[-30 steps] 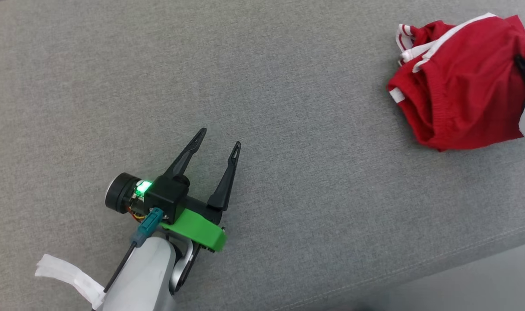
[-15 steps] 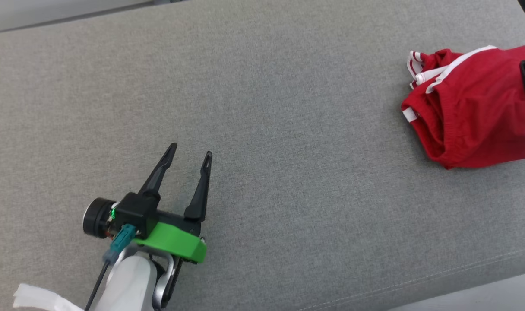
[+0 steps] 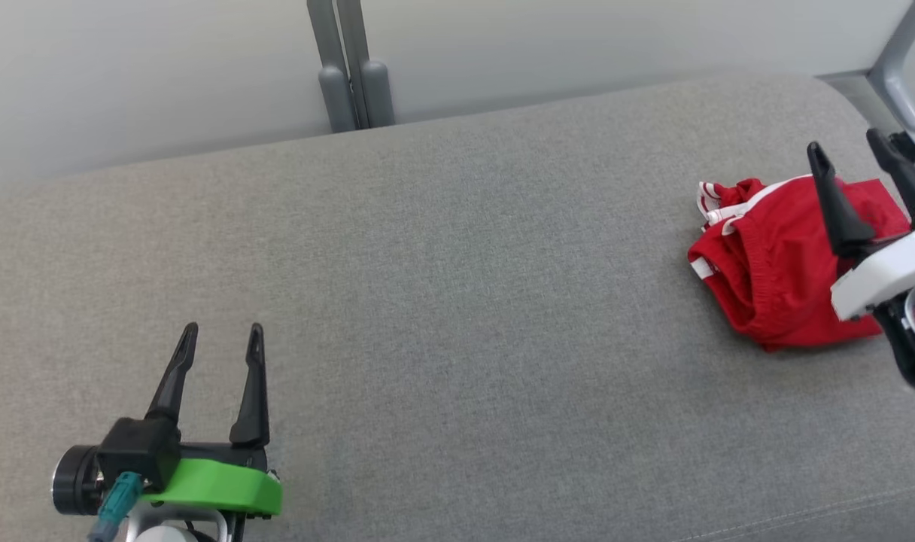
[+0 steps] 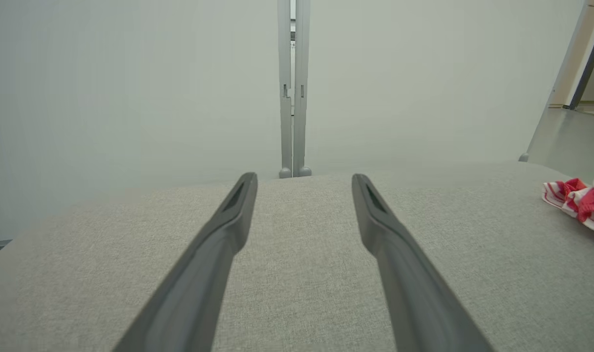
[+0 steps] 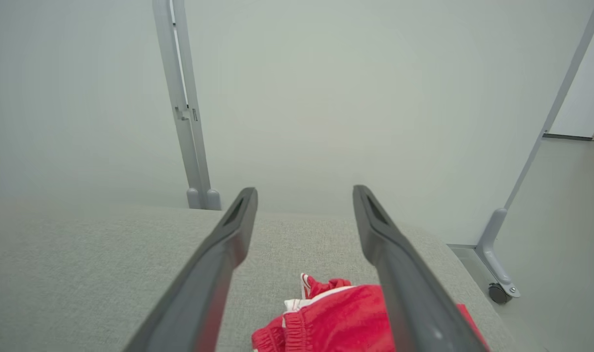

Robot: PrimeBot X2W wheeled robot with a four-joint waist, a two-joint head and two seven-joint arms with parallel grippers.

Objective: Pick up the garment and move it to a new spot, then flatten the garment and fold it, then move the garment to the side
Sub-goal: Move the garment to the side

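Jaws parted — garment (image 3: 773, 278) near right edge.

My left gripper (image 3: 223, 333): long black fingers (image 3: 173, 384), green bracket (image 3: 217, 485), teal plug (image 3: 119, 497) — the right gripper (image 3: 845, 143) wears a white bracket (image 3: 879, 275).

The right end effector (image 5: 304, 189) held its two dark fingers spread apart above the grey fabric table (image 5: 82, 254). At 6 o'clock, between them, lay crumpled red shorts (image 5: 336, 318) with white trim. A grey post (image 5: 184, 112) rose at 11 o'clock, and a castered leg (image 5: 497, 292) stood at 4 o'clock.
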